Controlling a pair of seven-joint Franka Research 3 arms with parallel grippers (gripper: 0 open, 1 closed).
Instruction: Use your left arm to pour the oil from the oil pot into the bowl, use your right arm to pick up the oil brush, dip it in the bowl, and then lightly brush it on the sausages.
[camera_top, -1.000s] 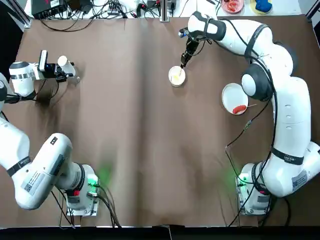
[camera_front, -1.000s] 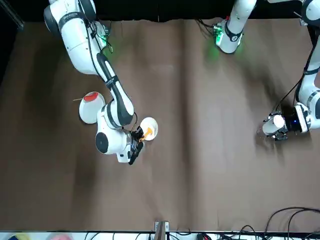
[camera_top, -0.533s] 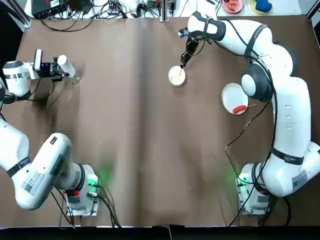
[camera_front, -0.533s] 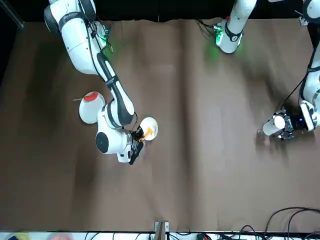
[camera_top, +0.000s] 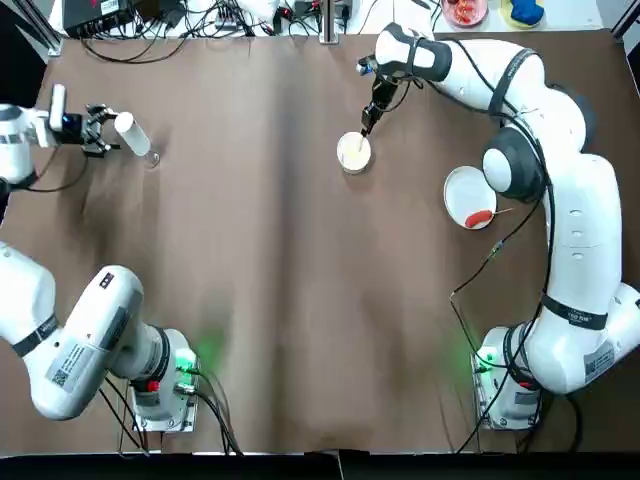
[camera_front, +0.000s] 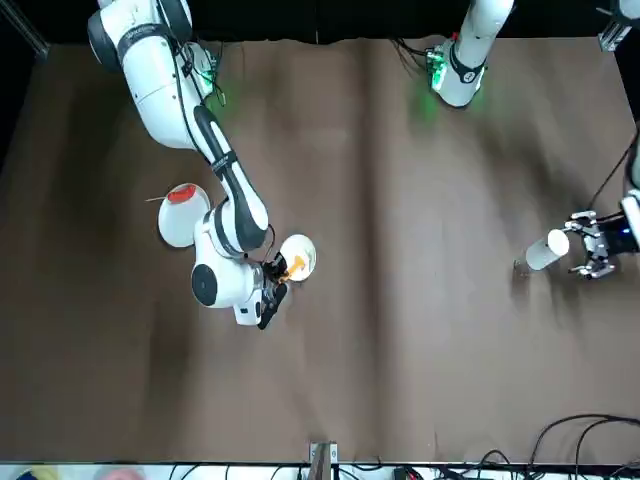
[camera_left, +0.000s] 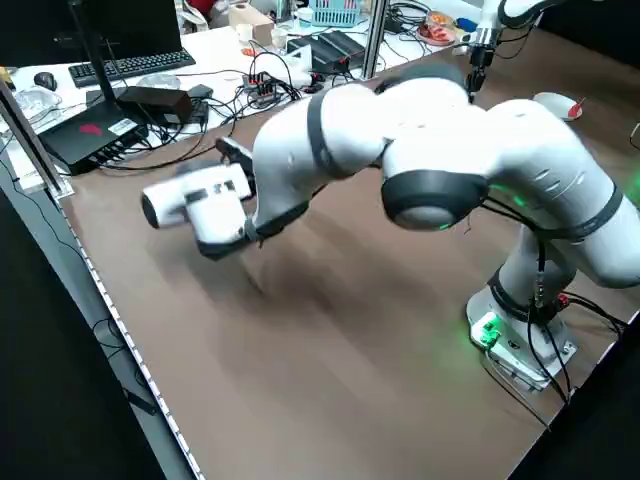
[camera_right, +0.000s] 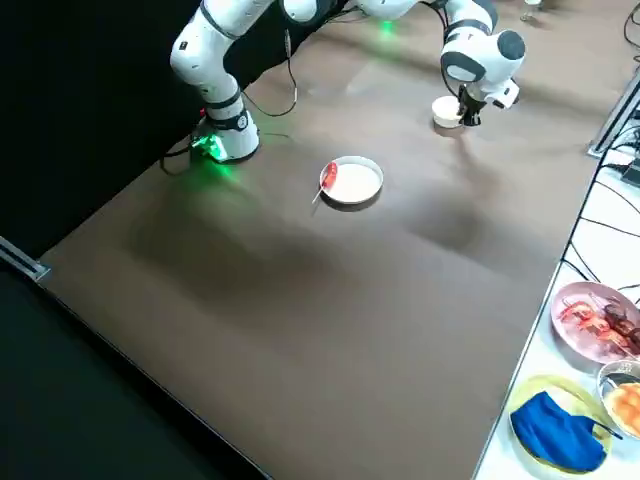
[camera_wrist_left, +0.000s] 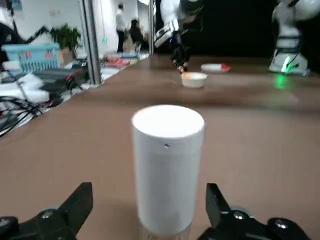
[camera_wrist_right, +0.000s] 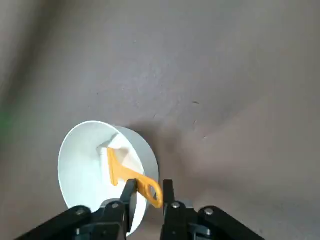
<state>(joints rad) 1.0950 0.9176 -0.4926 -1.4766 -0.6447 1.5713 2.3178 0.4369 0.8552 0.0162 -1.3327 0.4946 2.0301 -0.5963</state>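
My right gripper (camera_wrist_right: 146, 200) is part open around the brush (camera_wrist_right: 131, 176), its head in the bowl (camera_wrist_right: 95, 165). My left gripper (camera_wrist_left: 150, 212) stands wide open, empty, beside the pot (camera_wrist_left: 167, 165).

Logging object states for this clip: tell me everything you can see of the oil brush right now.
The oil brush is a thin yellow-orange piece, plastic by its look, with a flat head and a slender handle that ends in a loop. The right gripper is part open around that loop end. The brush slants down over the rim of the bowl, its head inside against the pale interior. In the front view it shows as an orange sliver at the bowl's edge. No bristles can be made out.
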